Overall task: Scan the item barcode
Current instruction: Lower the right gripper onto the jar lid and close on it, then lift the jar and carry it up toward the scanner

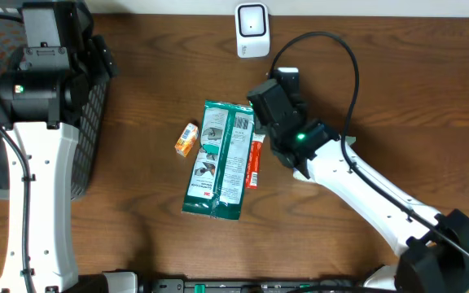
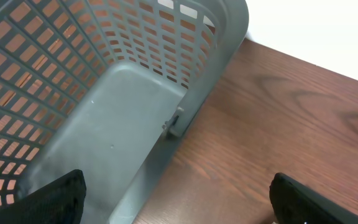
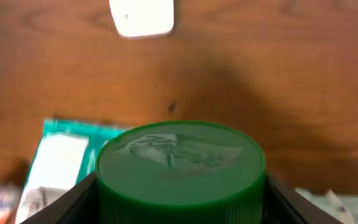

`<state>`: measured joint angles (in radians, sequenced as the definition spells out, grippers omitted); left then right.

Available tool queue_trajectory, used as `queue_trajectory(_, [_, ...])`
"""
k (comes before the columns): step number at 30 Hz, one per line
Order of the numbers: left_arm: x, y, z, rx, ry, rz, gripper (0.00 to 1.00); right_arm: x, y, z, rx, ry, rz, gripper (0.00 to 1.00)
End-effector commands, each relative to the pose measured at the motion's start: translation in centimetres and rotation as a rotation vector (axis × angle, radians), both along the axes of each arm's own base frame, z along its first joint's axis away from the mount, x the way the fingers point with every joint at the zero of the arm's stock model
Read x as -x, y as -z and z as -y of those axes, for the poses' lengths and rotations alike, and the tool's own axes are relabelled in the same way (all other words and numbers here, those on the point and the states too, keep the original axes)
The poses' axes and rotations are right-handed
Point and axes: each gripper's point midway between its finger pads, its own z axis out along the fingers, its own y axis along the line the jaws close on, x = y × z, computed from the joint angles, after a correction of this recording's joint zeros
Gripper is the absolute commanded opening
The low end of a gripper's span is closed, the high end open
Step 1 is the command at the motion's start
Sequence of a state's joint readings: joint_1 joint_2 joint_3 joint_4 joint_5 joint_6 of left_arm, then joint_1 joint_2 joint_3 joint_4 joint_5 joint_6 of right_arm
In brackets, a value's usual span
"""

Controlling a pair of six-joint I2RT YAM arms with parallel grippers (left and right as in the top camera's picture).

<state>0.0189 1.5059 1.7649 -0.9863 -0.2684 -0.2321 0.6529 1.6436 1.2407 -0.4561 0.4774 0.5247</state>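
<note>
Gripping the green-capped container (image 3: 180, 163), right jaws closed on its lid; scanner (image 3: 142, 15) dead ahead across the bench (image 3: 291, 74). Left jaws gape empty, farther off.

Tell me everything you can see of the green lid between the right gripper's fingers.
Only its top shows, in the right wrist view: a round green lid, plastic by its look, with a finely ribbed rim and a raised emblem on the flat top, too blurred to read. The right gripper has its dark fingers against the lid's two sides, so it looks held. Whatever it caps is hidden beneath. Beyond it are the wooden table, a green packet and a white device. Overhead, the gripper covers it.
</note>
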Motion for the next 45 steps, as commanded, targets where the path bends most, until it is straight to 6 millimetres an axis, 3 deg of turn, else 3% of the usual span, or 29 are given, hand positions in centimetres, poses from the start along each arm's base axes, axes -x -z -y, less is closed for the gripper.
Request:
queue_trajectory(1, [0.0, -0.3, -0.4, -0.011, -0.017, 0.006, 0.9, -1.5, 0.5, 0.4, 0.053, 0.058, 0.064, 0.42])
queue_trajectory(13, [0.0, -0.3, -0.4, -0.011, -0.017, 0.007, 0.9, -4.5, 6.7, 0.3, 0.169, 0.097, 0.127, 0.42])
queue_trajectory(18, [0.0, -0.3, -0.4, -0.011, -0.018, 0.007, 0.9, -4.8, 9.5, 0.1, 0.197, 0.093, 0.1, 0.4])
queue_trajectory(21, [0.0, -0.3, -0.4, -0.011, -0.017, 0.007, 0.9, -4.5, 10.1, 0.2, 0.213, 0.089, 0.08, 0.41])
queue_trajectory(25, [0.0, -0.3, -0.4, -0.011, -0.017, 0.007, 0.9, -4.4, 9.9, 0.1, 0.223, 0.077, 0.08, 0.49])
queue_trajectory(29, [0.0, -0.3, -0.4, -0.011, -0.017, 0.007, 0.9, -3.8, 9.9, -0.2, 0.237, 0.06, 0.065, 0.64])
queue_trajectory(34, [0.0, -0.3, -0.4, -0.011, -0.018, 0.007, 0.9, -3.2, 9.0, -0.5, 0.228, 0.041, 0.055, 0.7])
queue_trajectory(41, [0.0, -0.3, -0.4, -0.011, -0.017, 0.007, 0.9, -2.7, 6.4, -1.6, 0.13, -0.019, 0.053, 0.67])
queue_trajectory(45, [0.0, -0.3, -0.4, -0.011, -0.017, 0.007, 0.9, -2.2, 4.7, -2.4, 0.111, -0.099, 0.048, 0.76])
